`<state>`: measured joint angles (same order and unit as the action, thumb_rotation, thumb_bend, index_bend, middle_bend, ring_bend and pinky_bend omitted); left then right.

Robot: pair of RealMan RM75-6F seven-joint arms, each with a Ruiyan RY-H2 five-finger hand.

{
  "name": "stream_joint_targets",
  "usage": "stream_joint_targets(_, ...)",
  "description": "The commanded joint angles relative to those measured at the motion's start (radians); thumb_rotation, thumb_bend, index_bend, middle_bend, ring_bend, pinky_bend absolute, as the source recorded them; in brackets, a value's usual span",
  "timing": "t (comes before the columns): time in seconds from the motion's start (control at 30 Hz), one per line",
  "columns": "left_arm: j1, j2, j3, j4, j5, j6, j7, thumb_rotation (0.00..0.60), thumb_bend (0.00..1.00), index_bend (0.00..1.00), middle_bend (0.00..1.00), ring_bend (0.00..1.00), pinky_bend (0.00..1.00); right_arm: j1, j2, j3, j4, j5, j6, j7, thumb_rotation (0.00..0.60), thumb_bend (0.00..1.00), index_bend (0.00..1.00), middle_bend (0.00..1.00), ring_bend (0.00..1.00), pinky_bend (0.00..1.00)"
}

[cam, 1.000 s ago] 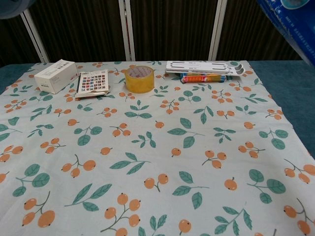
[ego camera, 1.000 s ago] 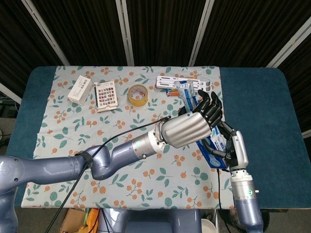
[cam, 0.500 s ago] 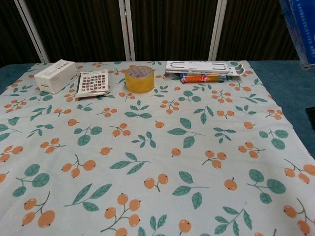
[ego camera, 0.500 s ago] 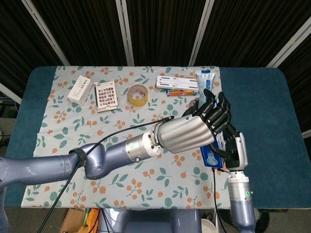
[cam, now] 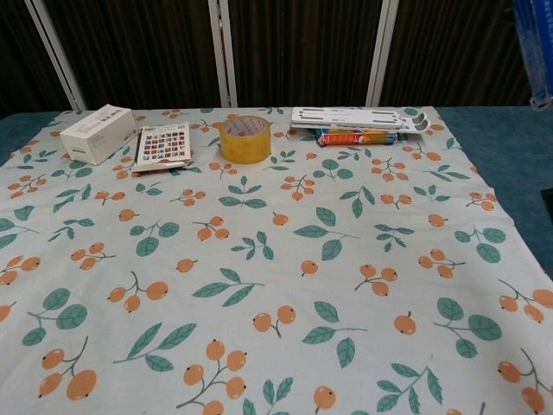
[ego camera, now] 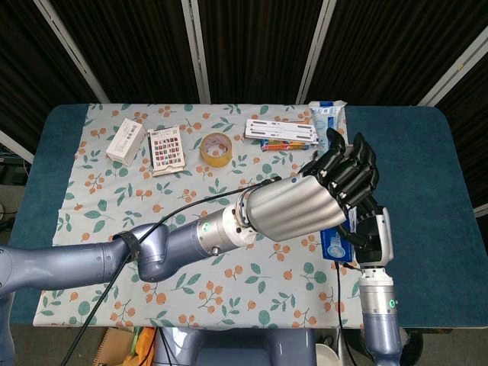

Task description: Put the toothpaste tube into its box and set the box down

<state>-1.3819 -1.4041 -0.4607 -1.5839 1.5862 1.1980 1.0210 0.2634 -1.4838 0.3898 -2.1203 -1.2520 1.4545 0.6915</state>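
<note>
The blue toothpaste box [ego camera: 334,242] is held off the table by my right hand [ego camera: 371,232] at the lower right of the head view. In the chest view only a blue strip of the box [cam: 532,43] shows, at the top right edge. My large silver left hand [ego camera: 305,207] lies across the box and hides most of it, its dark fingers [ego camera: 349,171] mostly open. A white and light-blue end of the toothpaste tube [ego camera: 326,114] sticks out beyond those fingers. How far the tube sits inside the box is hidden.
On the patterned cloth [cam: 259,259] at the back stand a white carton [cam: 97,132], a card of coloured squares [cam: 164,144], a yellow tape roll [cam: 245,139] and a white rack [cam: 359,117] over an orange packet [cam: 363,137]. Blue tabletop [ego camera: 412,175] lies to the right.
My left hand has swung right and further from me with the tube, now covering more of the box. In the chest view the box went from slanted to nearly vertical.
</note>
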Motion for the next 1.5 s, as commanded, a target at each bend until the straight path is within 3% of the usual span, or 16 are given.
stream_joint_targets(0.03, 0.033, 0.016, 0.002, -0.025, -0.006, 0.029, -0.004, 0.6, 0.0, 0.31, 0.31, 0.29, 0.39, -0.008, -0.007, 0.017, 0.012, -0.005, 0.018, 0.017, 0.6, 0.6, 0.49, 0.61, 0.46, 0.42)
stream_joint_targets(0.17, 0.11, 0.066, 0.025, -0.067, -0.008, 0.082, -0.012, 0.6, 0.0, 0.31, 0.31, 0.29, 0.39, -0.016, 0.003, 0.043, 0.022, -0.009, 0.034, 0.035, 0.6, 0.6, 0.49, 0.61, 0.46, 0.42)
stream_joint_targets(0.3, 0.249, 0.142, 0.073, -0.127, -0.022, 0.176, -0.071, 0.6, 0.0, 0.31, 0.31, 0.29, 0.39, -0.028, 0.044, 0.068, 0.04, -0.02, 0.04, 0.044, 0.6, 0.61, 0.49, 0.61, 0.46, 0.42)
stream_joint_targets(0.5, 0.478, 0.24, 0.199, -0.201, -0.106, 0.262, -0.157, 0.6, 0.0, 0.3, 0.31, 0.28, 0.39, -0.049, 0.102, 0.084, 0.063, -0.059, 0.051, 0.061, 0.6, 0.61, 0.49, 0.61, 0.46, 0.42)
stream_joint_targets(0.67, 0.654, 0.213, 0.312, -0.241, -0.19, 0.34, -0.309, 0.6, 0.0, 0.3, 0.31, 0.28, 0.39, -0.071, 0.123, 0.086, 0.058, -0.09, 0.081, 0.086, 0.6, 0.61, 0.49, 0.61, 0.46, 0.42)
stream_joint_targets(0.8, 0.843, 0.115, 0.458, -0.096, -0.22, 0.397, -0.525, 0.6, 0.0, 0.3, 0.31, 0.28, 0.39, -0.116, 0.104, 0.106, 0.006, -0.081, 0.17, 0.16, 0.6, 0.6, 0.49, 0.61, 0.46, 0.42)
stream_joint_targets(1.0, 0.94, 0.071, 0.504, 0.04, -0.242, 0.376, -0.657, 0.6, 0.0, 0.29, 0.3, 0.28, 0.39, -0.133, 0.076, 0.129, 0.002, -0.118, 0.257, 0.144, 0.6, 0.6, 0.48, 0.61, 0.44, 0.42)
stream_joint_targets(1.13, 0.989, 0.058, 0.508, 0.084, -0.261, 0.355, -0.749, 0.6, 0.0, 0.27, 0.29, 0.28, 0.39, -0.12, 0.07, 0.101, 0.04, -0.152, 0.243, 0.09, 0.6, 0.49, 0.38, 0.6, 0.35, 0.41)
stream_joint_targets(1.3, 1.021, 0.06, 0.502, 0.091, -0.267, 0.318, -0.803, 0.6, 0.0, 0.26, 0.29, 0.27, 0.39, -0.106, 0.074, 0.084, 0.057, -0.138, 0.207, 0.065, 0.6, 0.47, 0.28, 0.5, 0.27, 0.37)
stream_joint_targets(1.5, 1.031, 0.057, 0.498, 0.092, -0.245, 0.298, -0.798, 0.6, 0.0, 0.25, 0.28, 0.26, 0.39, -0.101, 0.069, 0.085, 0.064, -0.118, 0.197, 0.064, 0.6, 0.47, 0.28, 0.48, 0.25, 0.36)
